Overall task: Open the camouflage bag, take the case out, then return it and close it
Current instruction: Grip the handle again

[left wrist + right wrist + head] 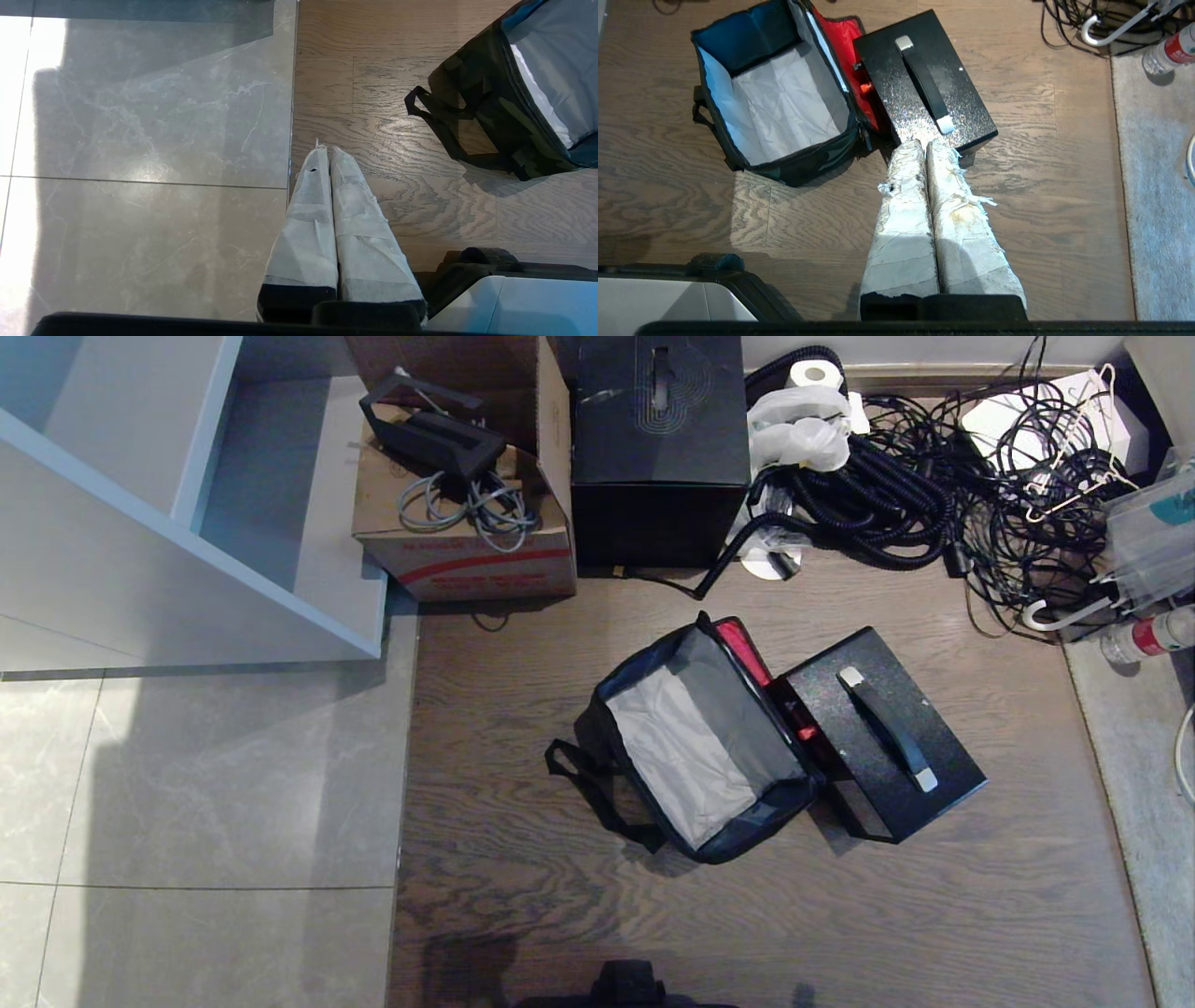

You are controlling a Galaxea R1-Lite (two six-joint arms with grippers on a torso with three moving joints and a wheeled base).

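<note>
A wooden floor (747, 915) is seen across the middle of the head view, bordered on the robot's left by grey tiles (187, 784) and a white shelf unit (140, 504). At the far edge a large black box with a swirl emblem (658, 439) is placed beside a brown cardboard box (467, 537), and a heap of black cables (943, 485) is spread to the right of it. The camouflage bag (695, 747) is set on the wood near the middle, open, with its grey lining exposed and nothing inside; its lid is folded back toward the right, so that the red inner side is shown. The case (882, 747) is laid just beside the bag on that side, resting against the folded lid, upright with its strap handle on top. The right gripper (924, 145) is held above the floor near the closest corner of the case, its taped fingers pressed together and holding nothing. The left gripper (325, 151) is kept over the line between tiles and wood, well apart from the bag, its fingers also closed together and empty.
</note>
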